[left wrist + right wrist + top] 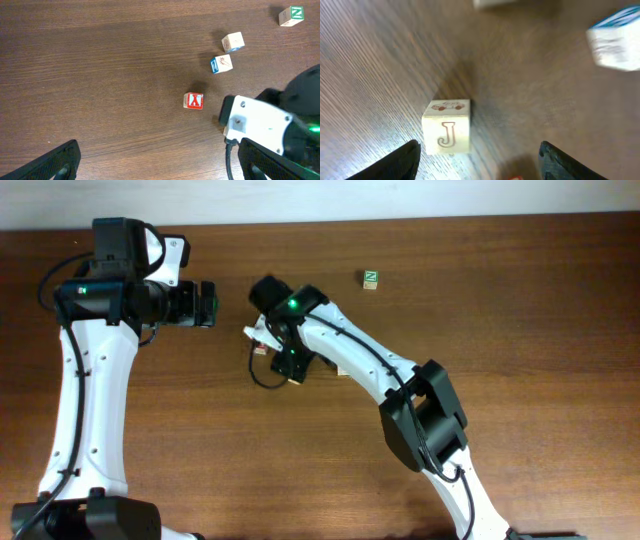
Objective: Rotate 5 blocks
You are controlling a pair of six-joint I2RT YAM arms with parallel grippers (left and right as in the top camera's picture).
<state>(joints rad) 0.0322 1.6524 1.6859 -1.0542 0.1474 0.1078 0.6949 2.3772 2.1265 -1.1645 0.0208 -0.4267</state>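
Note:
A pale block printed with a J (pixel 446 127) rests on the wood in the right wrist view, just ahead of my right gripper (pixel 480 162). Its jaws are open and the block sits near the left finger (pixel 395 164), free of both. In the overhead view my right gripper (pixel 292 366) points down at mid-table. A red-faced X block (pixel 193 101) lies left of the right arm, also the red block (pixel 260 349) seen from overhead. Another pale block (pixel 233 42) lies further back. My left gripper (pixel 160 165) hangs open over bare wood, far from the blocks.
A cube with a blue letter (pixel 221 64) lies between the pale block and the X block. The green-framed Z cube (pixel 370 278) stands apart toward the back. The right arm's white wrist housing (pixel 255 122) fills the lower right of the left wrist view.

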